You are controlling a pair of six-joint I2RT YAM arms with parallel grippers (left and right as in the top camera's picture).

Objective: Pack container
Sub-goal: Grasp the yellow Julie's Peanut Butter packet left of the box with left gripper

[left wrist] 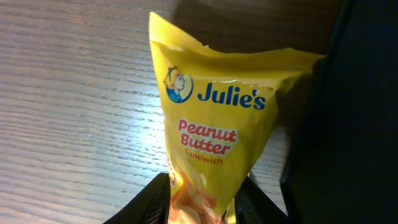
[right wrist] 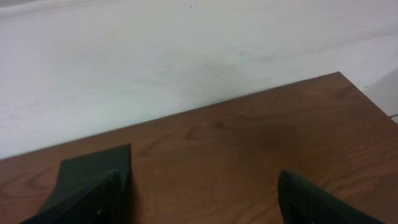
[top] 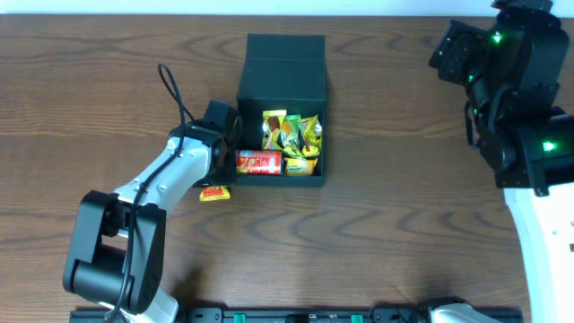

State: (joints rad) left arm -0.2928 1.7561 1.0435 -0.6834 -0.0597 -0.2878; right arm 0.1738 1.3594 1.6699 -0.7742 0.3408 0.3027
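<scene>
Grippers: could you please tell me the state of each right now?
Left gripper: part open, around the packet.
Right gripper: open, empty.

1. The packet (left wrist: 214,124) in my left pincer (left wrist: 204,202) is shining like glossy yellow plastic film, creasing and catching the light.
2. That pincer's fingers (left wrist: 152,202) are looking like matt black plastic.
3. The table (top: 404,224) is showing smooth brown wood grain, and a soft sheen is glaring pale beside the packet.
4. The box (top: 282,67) is looking like dark, matt cardboard, reflecting almost nothing.
5. The can (top: 258,163) inside it is gleaming red and glossy.
6. The wall (right wrist: 155,62) beyond my right pincer (right wrist: 205,196) is looking white, matt and faintly scuffed.
</scene>
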